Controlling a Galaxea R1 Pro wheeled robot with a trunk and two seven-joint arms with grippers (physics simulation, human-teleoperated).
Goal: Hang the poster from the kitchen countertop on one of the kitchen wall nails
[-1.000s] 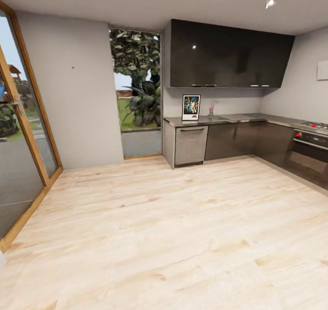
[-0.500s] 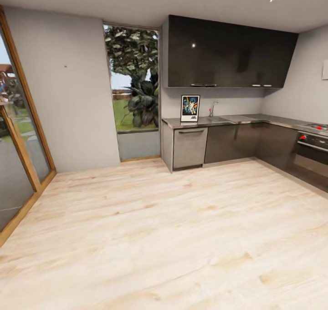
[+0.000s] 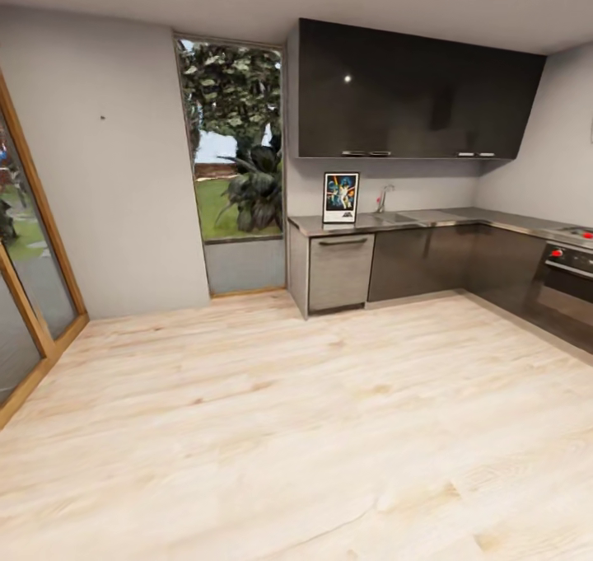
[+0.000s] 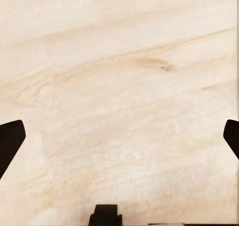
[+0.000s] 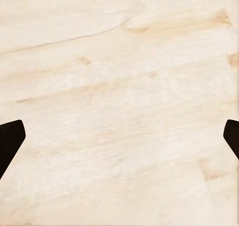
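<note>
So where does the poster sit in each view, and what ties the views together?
Head view: the poster stands upright on the kitchen countertop, left of the tap.
Left wrist view: not in it.
Right wrist view: not in it.
Shared landmark: the pale wooden floor.

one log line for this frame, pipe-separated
phase: approach | poster upright on countertop by sink | nail on left wall | left gripper open | right gripper open

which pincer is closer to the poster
Right, barely, if either: left pincer and right pincer both face floor, open, far from the poster standing across the room, slightly right of centre.
</note>
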